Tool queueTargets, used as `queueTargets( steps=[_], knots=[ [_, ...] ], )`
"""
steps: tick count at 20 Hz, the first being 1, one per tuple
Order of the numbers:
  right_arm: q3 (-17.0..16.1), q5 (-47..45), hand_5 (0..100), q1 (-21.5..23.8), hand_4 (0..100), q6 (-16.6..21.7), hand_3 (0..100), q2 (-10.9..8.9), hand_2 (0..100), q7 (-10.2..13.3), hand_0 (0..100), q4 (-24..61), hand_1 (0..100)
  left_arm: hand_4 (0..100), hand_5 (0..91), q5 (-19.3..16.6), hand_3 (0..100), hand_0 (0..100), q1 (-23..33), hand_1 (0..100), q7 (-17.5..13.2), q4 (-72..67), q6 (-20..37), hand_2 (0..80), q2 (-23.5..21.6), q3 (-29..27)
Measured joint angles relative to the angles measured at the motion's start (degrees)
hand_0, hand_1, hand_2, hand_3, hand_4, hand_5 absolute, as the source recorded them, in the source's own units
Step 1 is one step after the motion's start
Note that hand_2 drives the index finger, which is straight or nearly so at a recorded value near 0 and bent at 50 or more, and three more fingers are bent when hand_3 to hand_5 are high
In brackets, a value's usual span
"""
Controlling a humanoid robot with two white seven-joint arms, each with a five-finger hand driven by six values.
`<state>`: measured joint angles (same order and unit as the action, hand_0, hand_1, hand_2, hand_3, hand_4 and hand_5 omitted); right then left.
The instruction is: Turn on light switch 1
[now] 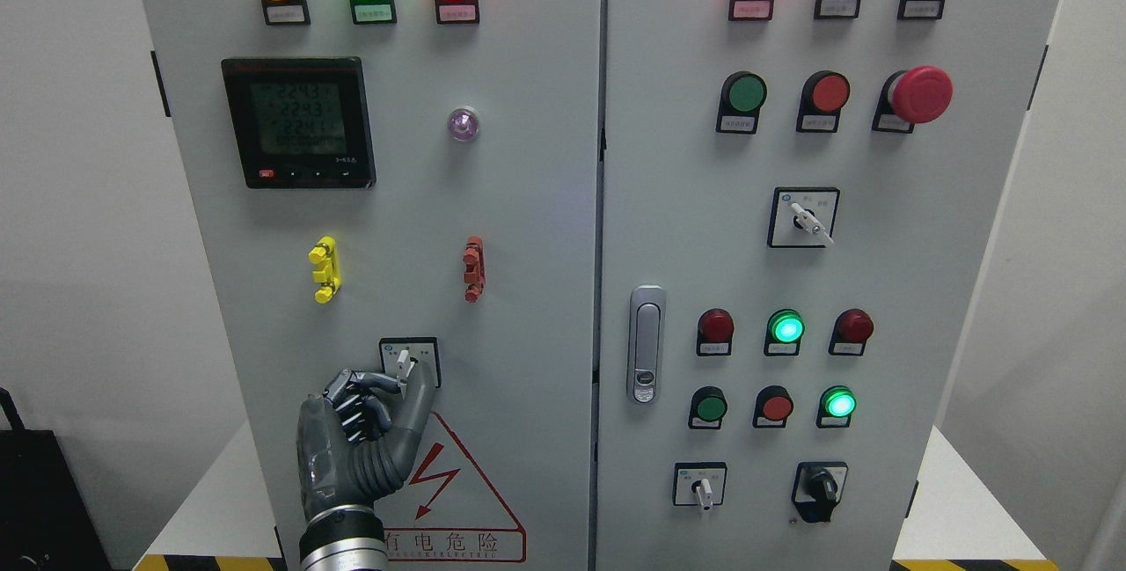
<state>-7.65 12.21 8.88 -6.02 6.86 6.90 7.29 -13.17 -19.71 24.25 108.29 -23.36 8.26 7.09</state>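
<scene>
Head view, left hand point(365, 430) pinching white upright switch lever point(403, 365), grey cabinet point(528, 289).

A plain white wall point(62, 201) stands behind the scene on the left, smooth and evenly lit, with a soft shadow along its inner edge. A matching pale wall point(1078, 228) shows on the right, slightly greyer toward the bottom. A white platform point(215, 492) spreads out at the lower left and again at the lower right point(954, 501), its surface bare and matte. Yellow-and-black hazard tape point(207, 563) runs along its front edge on both sides of the bottom. A dark object point(40, 501) sits at the lower left corner, too cropped to identify. The light is bright and diffuse, without hard shadows.
</scene>
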Motion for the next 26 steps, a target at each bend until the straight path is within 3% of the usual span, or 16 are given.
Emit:
queueTargets(
  steps=[26],
  knots=[
    [0.0,0.0,0,0.0,0,0.0,0,0.0,0,0.0,5,0.0,0,98,87.0,-0.1,100,30,-0.2,55,0.1,0.0,0.1,58.6,0.0,0.1]
  ],
)
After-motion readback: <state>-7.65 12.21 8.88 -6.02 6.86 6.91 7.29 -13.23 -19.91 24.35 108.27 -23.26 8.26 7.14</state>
